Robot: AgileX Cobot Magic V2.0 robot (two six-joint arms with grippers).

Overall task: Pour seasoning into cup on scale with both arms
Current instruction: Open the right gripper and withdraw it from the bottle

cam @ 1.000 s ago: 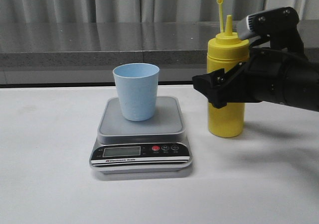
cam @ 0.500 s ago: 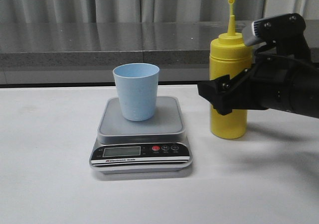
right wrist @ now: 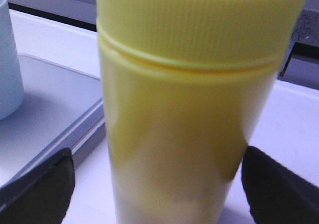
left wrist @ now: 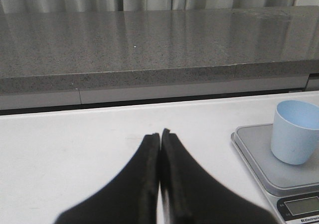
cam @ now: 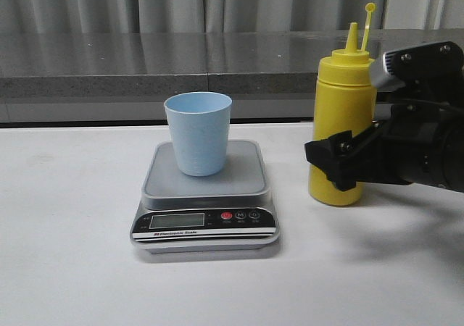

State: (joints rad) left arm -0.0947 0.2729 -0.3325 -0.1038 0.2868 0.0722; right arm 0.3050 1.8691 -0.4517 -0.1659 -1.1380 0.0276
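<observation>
Seasoning bottle handling: grasp at mid-body, right of the scale.

The seasoning bottle [cam: 341, 123], smooth yellow plastic with ribbed cap and conical nozzle, stands on the white worktop [cam: 72, 268]; likely light, squeezable, slippery. The right end effector [cam: 335, 163] straddles its body, fingers [right wrist: 37, 186] spread and apparently not touching. The left end effector [left wrist: 160, 137] is clenched, empty. The pale blue cup [cam: 198, 132] sits on the scale [cam: 205, 195].

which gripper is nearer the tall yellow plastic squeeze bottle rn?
Right. The right gripper straddles the tall yellow plastic squeeze bottle, fingers either side. The left gripper sits shut, beyond the pale blue cup, bottle out of its view.
</observation>
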